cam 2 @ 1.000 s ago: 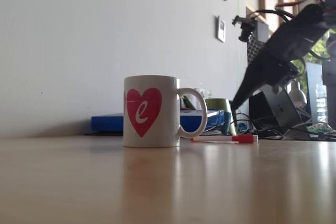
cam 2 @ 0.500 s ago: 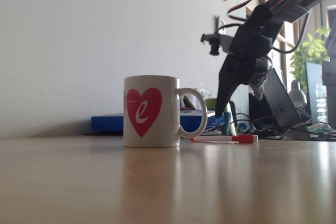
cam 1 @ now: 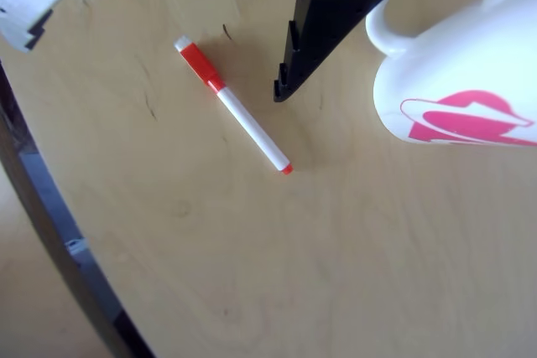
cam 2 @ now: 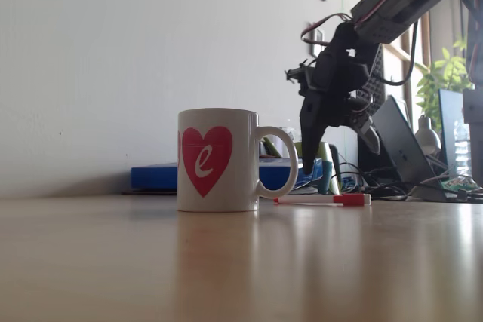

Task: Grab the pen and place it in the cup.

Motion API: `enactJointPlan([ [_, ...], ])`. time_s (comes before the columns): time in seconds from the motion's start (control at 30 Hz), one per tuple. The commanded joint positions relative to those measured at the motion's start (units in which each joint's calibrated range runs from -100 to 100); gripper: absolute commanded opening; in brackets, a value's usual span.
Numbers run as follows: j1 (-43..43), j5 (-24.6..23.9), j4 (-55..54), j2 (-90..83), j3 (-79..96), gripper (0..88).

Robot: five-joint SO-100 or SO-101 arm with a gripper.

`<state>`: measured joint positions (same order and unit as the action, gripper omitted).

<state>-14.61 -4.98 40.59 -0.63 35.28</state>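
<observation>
We judge the slim white marker with an orange-red cap (cam 1: 232, 106), lying on the pale wooden table (cam 1: 252, 274) near its dark edge, light, stiff and slippery, best pinched mid-barrel; the black gripper (cam 1: 281, 90) is parted wide.

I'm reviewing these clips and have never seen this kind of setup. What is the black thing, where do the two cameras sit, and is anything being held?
The black thing is a small robot arm ending in a two-finger gripper. The fixed view sits low on the wooden table, looking sideways. The other view looks down from close by the gripper. On the table lie a pen, white with a red cap, and a white cup with a pink heart. The gripper hangs above the table between them, touching neither. Nothing is held; its jaws are wide open.
</observation>
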Motion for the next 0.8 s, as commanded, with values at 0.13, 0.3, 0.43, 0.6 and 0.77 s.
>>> enactJointPlan([
  [0.13,0.22,2.20,0.05,4.28,-3.46,56.4],
  [0.3,0.39,8.92,-0.55,5.69,-6.18,55.8],
  [0.43,0.30,12.97,0.22,6.61,-7.81,55.8],
  [0.6,0.05,19.12,4.78,9.10,-10.16,55.7],
  [0.77,-0.20,20.69,16.40,13.99,-14.78,55.7],
])
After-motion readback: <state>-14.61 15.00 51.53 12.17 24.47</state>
